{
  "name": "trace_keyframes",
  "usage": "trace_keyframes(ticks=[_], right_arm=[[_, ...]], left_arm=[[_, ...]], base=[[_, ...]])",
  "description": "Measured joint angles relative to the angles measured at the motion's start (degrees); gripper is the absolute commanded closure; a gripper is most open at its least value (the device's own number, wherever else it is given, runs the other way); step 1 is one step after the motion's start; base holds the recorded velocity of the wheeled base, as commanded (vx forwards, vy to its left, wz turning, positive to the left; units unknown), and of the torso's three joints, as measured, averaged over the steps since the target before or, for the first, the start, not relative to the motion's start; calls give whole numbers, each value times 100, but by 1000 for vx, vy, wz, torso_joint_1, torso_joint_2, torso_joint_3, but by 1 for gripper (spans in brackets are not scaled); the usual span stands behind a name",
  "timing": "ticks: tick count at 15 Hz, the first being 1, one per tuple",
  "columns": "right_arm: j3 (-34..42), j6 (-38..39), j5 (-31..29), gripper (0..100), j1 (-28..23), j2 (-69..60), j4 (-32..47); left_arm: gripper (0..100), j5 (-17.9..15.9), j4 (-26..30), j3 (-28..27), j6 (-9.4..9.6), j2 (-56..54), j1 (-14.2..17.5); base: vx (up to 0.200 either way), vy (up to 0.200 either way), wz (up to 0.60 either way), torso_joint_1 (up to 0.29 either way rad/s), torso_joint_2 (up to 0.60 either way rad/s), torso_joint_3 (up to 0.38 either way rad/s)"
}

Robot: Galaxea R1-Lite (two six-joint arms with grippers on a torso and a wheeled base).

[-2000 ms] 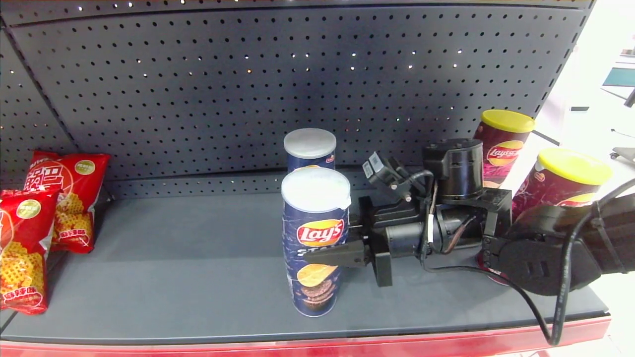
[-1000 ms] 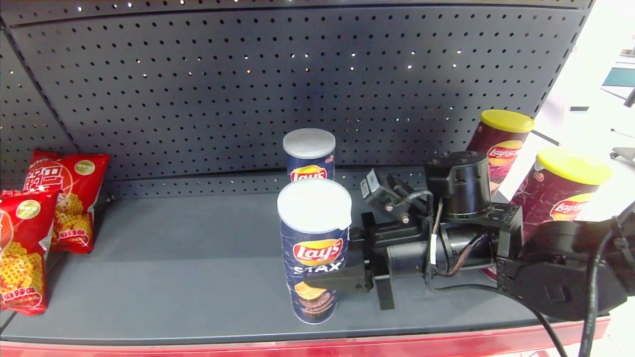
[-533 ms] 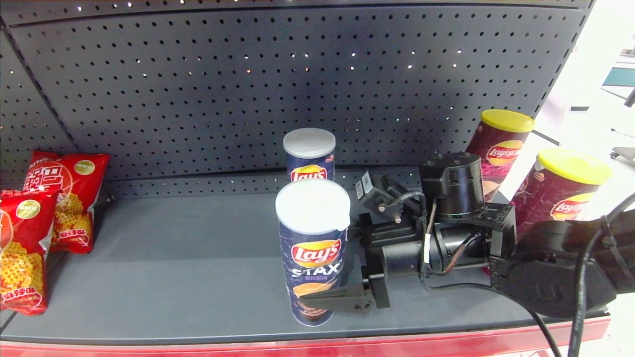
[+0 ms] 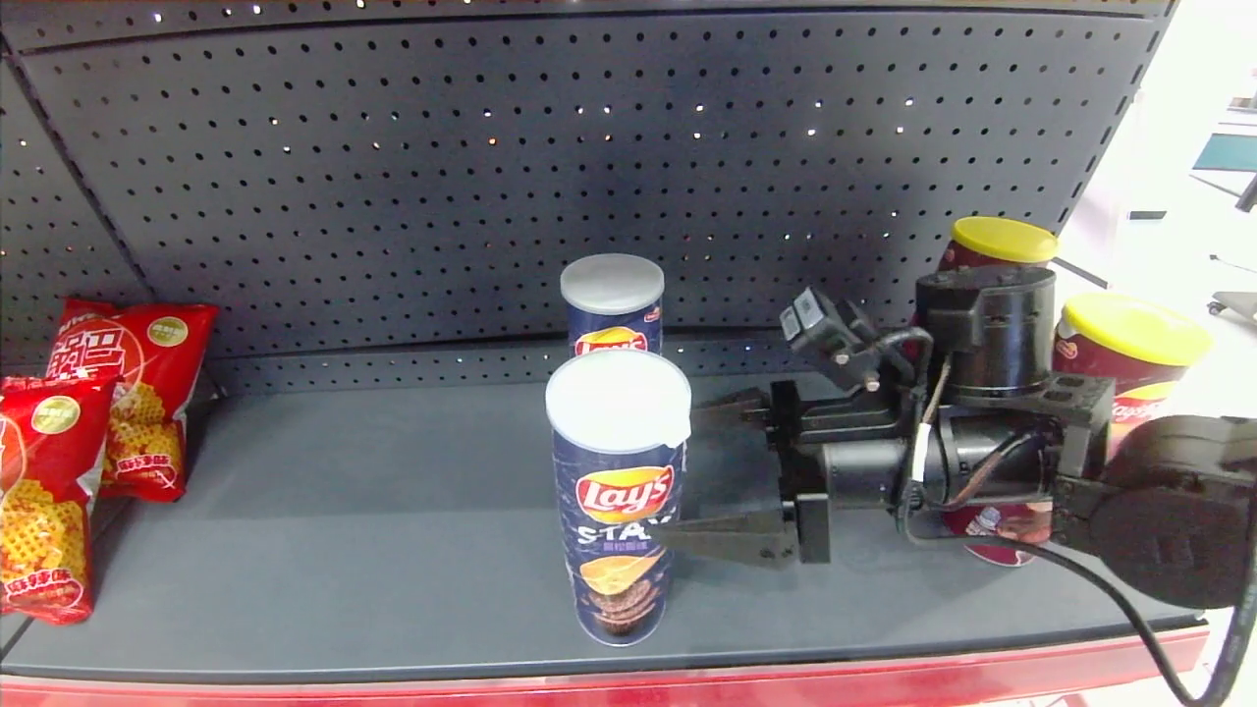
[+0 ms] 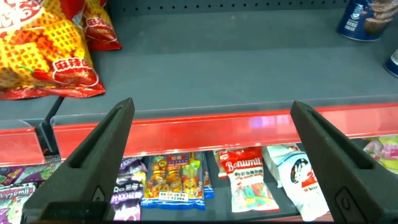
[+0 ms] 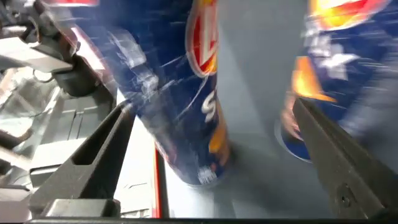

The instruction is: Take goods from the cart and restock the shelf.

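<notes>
Blue chip can [image 4: 617, 491] upright by right gripper [image 4: 678, 474], fingers [image 4: 732, 540] spread, maroon cans [image 4: 1134, 334] partly behind it.

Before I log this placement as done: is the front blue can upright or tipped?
Upright. The front blue can stands on its base on the shelf, lid level; the right gripper is open around it.
</notes>
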Motion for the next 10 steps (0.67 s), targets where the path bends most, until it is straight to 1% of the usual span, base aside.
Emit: trace_keyframes(ticks=[6,10], right_arm=[[708,115,11,0,-306,-1111,4],[768,178,-2,0,-306,-1932,0]], left_arm=[[0,0,0,0,0,0,0],[0,0,-2,0,2,0,0]], base=[[0,0,0,0,0,0],[0,0,0,0,0,0]])
